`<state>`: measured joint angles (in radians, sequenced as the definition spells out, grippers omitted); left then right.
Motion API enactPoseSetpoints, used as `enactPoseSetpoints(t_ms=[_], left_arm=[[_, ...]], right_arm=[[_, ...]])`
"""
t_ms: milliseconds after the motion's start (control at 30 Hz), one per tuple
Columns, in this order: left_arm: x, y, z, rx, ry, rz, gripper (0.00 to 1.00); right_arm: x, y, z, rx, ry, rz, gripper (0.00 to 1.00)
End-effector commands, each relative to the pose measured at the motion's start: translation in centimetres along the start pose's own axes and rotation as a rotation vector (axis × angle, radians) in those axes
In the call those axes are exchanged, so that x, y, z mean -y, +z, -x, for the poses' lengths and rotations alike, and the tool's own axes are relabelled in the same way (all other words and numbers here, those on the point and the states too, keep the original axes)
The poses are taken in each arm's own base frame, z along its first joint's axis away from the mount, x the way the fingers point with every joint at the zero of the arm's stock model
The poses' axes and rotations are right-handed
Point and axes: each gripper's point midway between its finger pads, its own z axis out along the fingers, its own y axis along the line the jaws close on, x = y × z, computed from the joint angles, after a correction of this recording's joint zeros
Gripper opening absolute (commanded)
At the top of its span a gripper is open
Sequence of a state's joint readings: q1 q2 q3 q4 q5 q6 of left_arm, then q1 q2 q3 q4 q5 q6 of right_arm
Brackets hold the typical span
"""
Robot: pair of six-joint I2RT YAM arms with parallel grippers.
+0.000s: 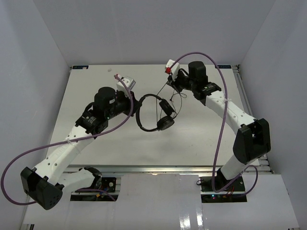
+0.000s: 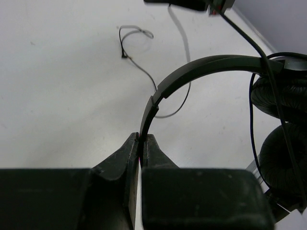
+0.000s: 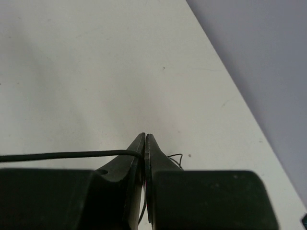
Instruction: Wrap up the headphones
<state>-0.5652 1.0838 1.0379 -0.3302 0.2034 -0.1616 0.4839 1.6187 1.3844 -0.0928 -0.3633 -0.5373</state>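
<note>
Black plastic and thin black wire are what I hold over the white table (image 1: 96, 76). My left arm reaches from its base at the near left forward and to the right. My right arm rises from the near right, bends at the elbow and turns left, with its wrist near the far edge.

I count two arms, one pair of headphones (image 1: 144, 115), two ear cups (image 1: 165, 123) and one cord (image 3: 57, 155).

My left gripper (image 2: 142, 139) is almost fully closed, and its two fingers pinch the headband (image 2: 201, 67) edge-on. My right gripper (image 3: 145, 136) is fully closed, with the cord caught between its tips.

The headphones are near the middle of the table, between my two grippers. The closed side of the arch points left to my left gripper and the cups point right. The axis from band to cups runs left to right. I cannot tell if the cups touch the table.
</note>
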Motion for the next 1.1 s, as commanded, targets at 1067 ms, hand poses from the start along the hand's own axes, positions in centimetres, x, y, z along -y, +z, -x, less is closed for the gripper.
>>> enactPoseSetpoints(t_ms=[1067], left_arm=[[1.5,-5.5,23.1,0.42,-0.156,0.133,0.0]], right_arm=[[-18.9,-1.3,5.3,0.475,0.708,0.951,0.19]])
